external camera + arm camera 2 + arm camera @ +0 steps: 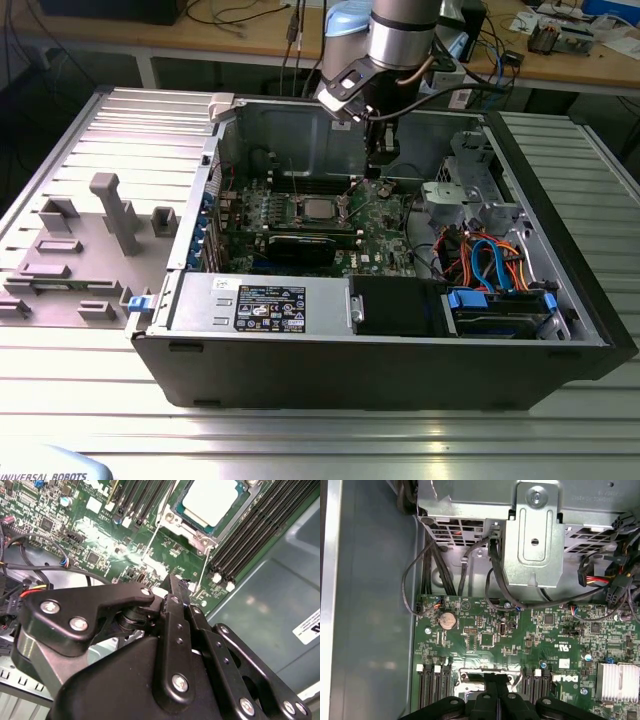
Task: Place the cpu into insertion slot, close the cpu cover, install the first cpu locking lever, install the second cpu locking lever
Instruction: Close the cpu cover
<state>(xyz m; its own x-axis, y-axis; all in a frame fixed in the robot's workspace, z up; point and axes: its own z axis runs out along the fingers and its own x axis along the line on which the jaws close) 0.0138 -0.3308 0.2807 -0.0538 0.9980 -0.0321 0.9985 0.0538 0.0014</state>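
one hand (177, 586) clenched, tip near cpu (210, 500) seated in insertion slot (199, 540)

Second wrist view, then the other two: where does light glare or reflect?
In the second wrist view, glare whitens the green board and the chip; in the exterior view, the ribbed table shines in streaks; in the first wrist view, the grey case wall carries a soft reflection.

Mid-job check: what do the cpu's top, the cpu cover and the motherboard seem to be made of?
The cpu: pale silver-grey metal top, matte by its even, soft sheen. The cpu cover: thin bright sheet metal, probably steel, glinting at its edges. The motherboard: green glossy-coated circuit laminate, likely fibreglass; light glares off it.
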